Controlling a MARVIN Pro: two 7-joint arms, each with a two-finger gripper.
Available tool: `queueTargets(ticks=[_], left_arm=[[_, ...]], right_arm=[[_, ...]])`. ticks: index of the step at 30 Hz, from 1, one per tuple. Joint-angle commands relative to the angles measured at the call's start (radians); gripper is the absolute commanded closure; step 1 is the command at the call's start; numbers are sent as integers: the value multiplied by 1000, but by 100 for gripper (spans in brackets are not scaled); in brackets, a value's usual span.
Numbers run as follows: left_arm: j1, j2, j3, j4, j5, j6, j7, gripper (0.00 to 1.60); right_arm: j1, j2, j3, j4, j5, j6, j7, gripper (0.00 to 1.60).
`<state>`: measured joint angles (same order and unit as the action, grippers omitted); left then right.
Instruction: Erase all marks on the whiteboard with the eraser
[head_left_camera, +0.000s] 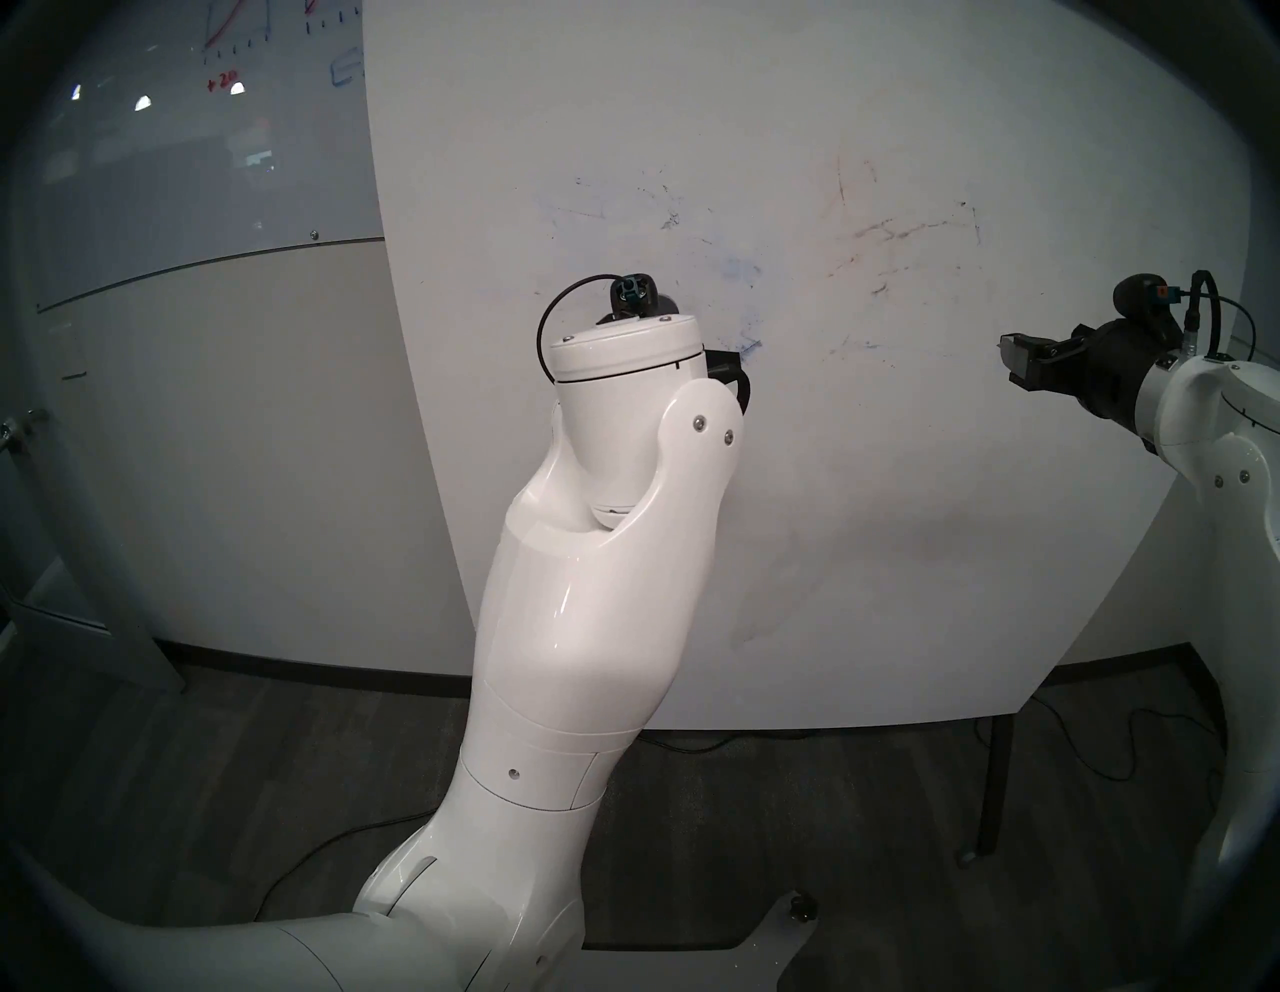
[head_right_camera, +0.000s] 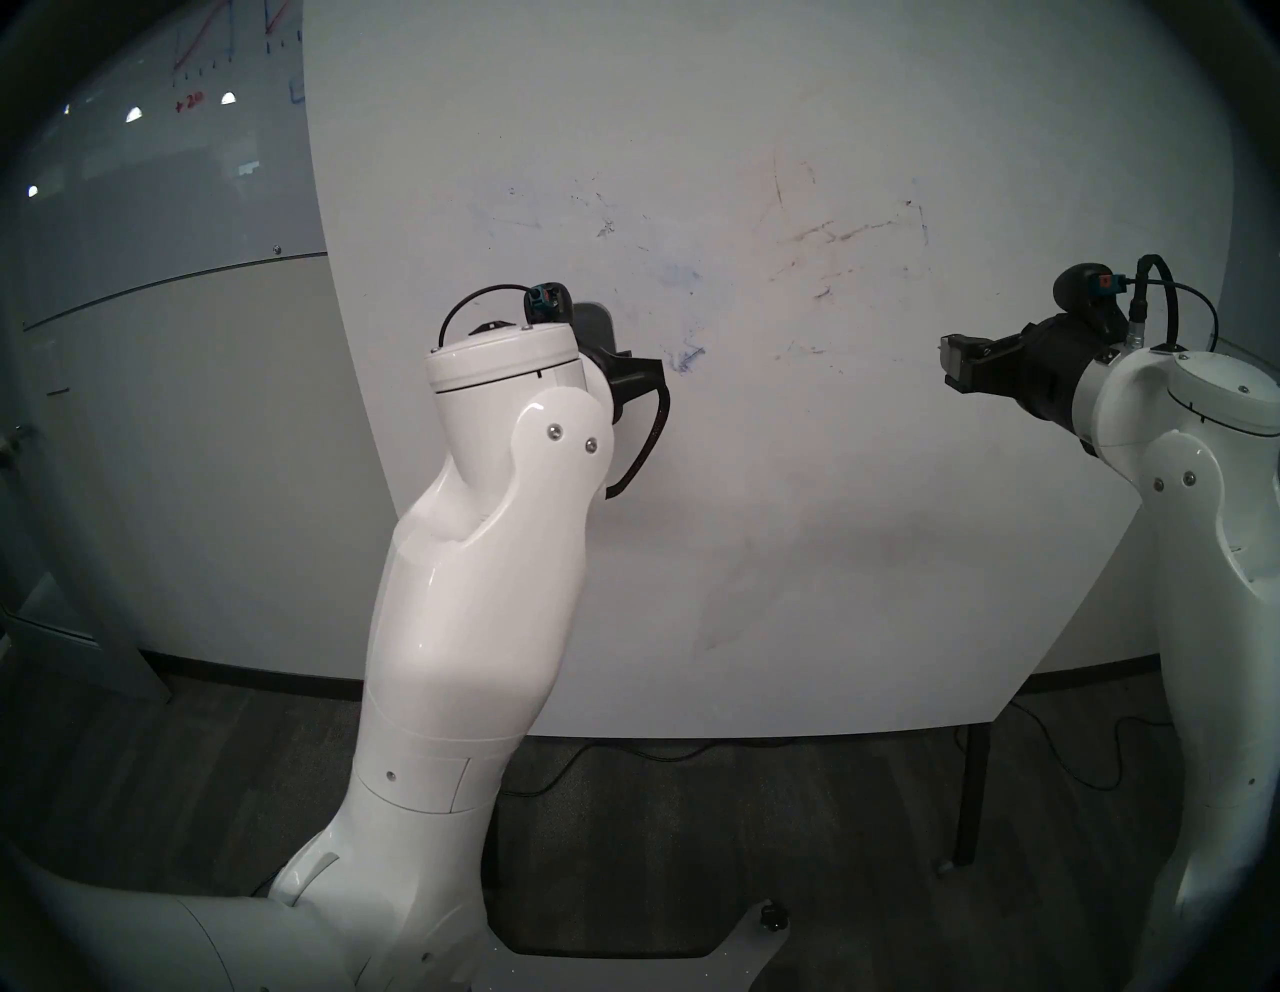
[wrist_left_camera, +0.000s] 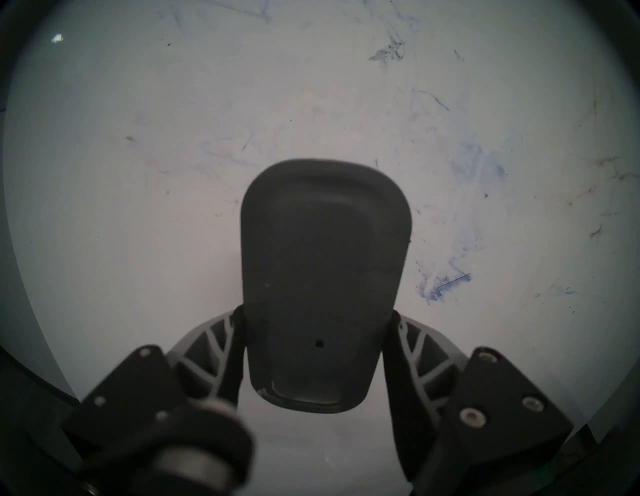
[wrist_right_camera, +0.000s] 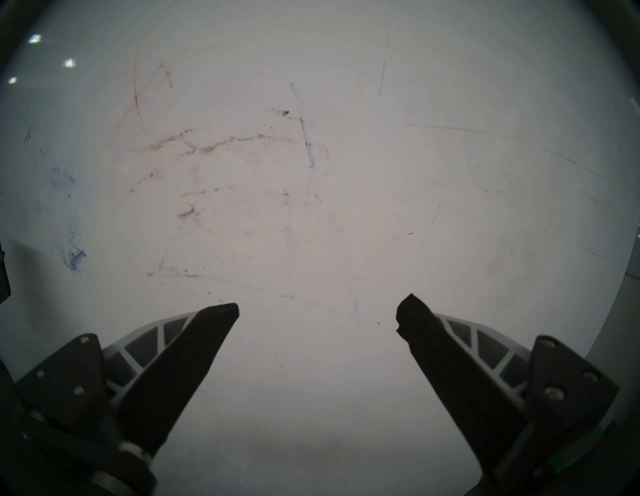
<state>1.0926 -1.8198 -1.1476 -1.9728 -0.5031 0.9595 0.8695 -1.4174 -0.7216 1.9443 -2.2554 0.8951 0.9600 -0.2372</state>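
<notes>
The whiteboard (head_left_camera: 831, 519) stands upright in front of me and fills most of both head views. My left gripper (wrist_left_camera: 317, 322) is shut on the dark grey eraser (wrist_left_camera: 322, 277), whose pad faces the board left of a blue smudge (wrist_left_camera: 440, 284). In the head view the eraser (head_right_camera: 594, 325) peeks out behind my left wrist. Blue marks (head_left_camera: 744, 346) and faint brownish streaks (head_left_camera: 900, 232) are scattered over the board's middle. My right gripper (wrist_right_camera: 317, 311) is open and empty, pointing at the board's right part (head_left_camera: 1015, 360), clear of the surface.
A glossy grey glass board (head_left_camera: 173, 138) with red and blue graph scribbles hangs on the wall at upper left. Below the whiteboard's right end is a dark stand leg (head_left_camera: 994, 783), with black cables (head_left_camera: 1108, 755) trailing over the grey floor.
</notes>
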Motion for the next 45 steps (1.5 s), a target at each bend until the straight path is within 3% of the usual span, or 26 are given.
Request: queueTargets(ticks=[1,16,30,45], left_arm=[[-22,-12,-20,-40,12,0,105,160],[30,29,-70,-129,-8,0,99,160],[26,57,-120,-163,-53,0,84,160],[-8,135,-200,-149,-181,0,67,160]], right_arm=[[9,4,3,-5,-2,-7,1,0],[9,4,3,-5,-2,-7,1,0],[9,4,3,-5,-2,-7,1,0],[9,4,3,-5,-2,-7,1,0]])
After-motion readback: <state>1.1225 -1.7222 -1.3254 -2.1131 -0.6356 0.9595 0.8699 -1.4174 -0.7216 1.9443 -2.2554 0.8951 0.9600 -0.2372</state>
